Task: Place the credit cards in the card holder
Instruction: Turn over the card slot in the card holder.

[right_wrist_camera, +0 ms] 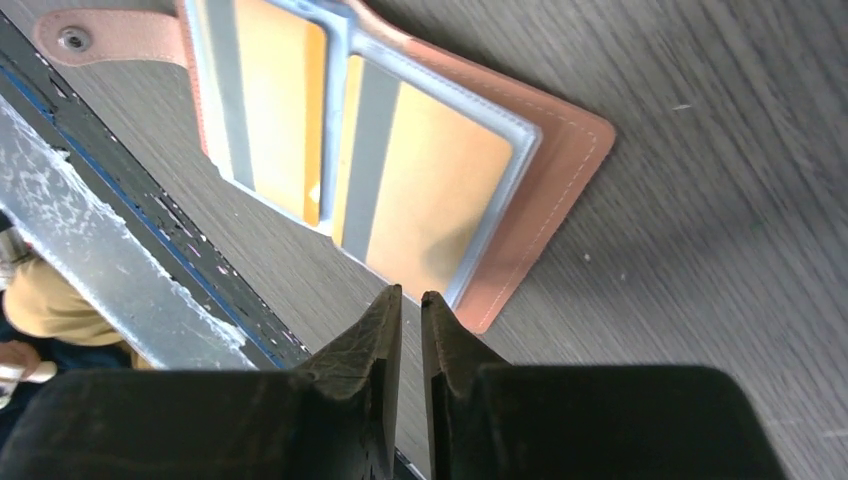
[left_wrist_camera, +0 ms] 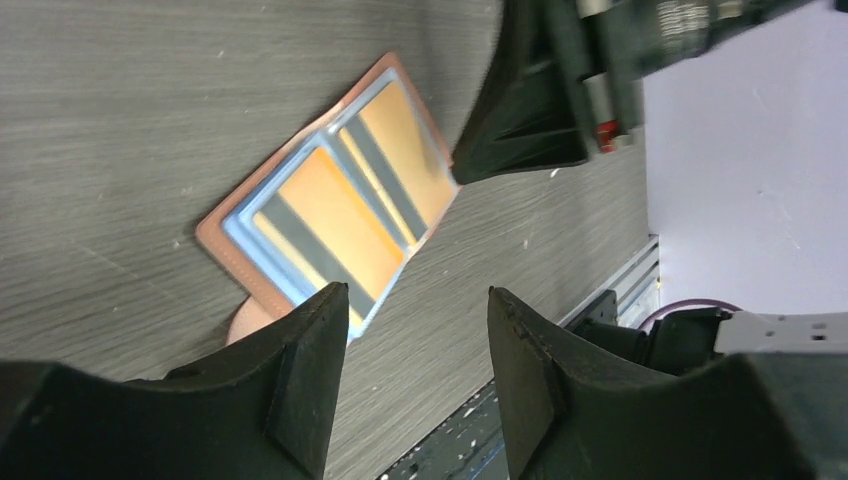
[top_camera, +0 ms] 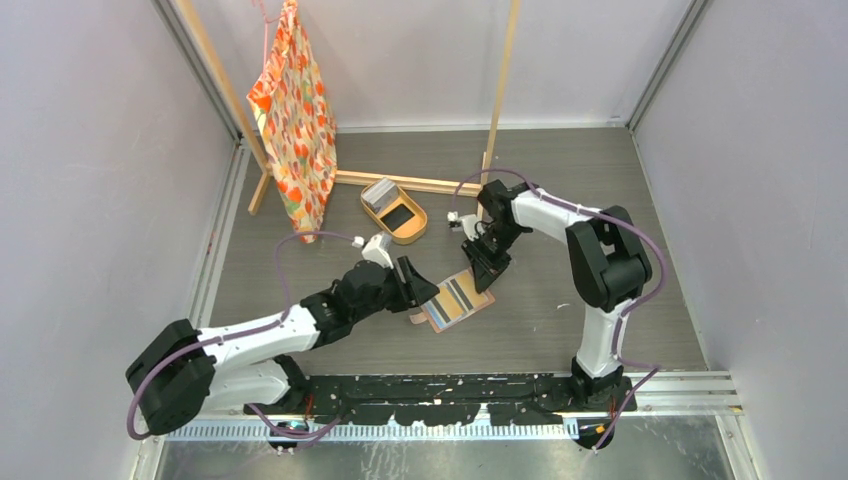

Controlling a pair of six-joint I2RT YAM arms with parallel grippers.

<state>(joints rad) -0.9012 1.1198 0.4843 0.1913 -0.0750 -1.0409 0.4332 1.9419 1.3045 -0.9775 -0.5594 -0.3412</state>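
The holder (top_camera: pixel 455 300) lies open on the table (top_camera: pixel 560 200), tan grey-striped cards (right_wrist_camera: pixel 430 190) in its clear pockets; the oval tray (top_camera: pixel 420 228) behind it holds a black card (top_camera: pixel 398 217) lying flat and a pale stack (top_camera: pixel 379 191) leaning. The left gripper (left_wrist_camera: pixel 415 310), jaws well apart and empty, is beside one edge of the holder, and the right gripper (right_wrist_camera: pixel 410 300), a narrow empty slit, is at the opposite edge. Only the top view shows the tray, only the right wrist the snap tab (right_wrist_camera: pixel 100 35) whole
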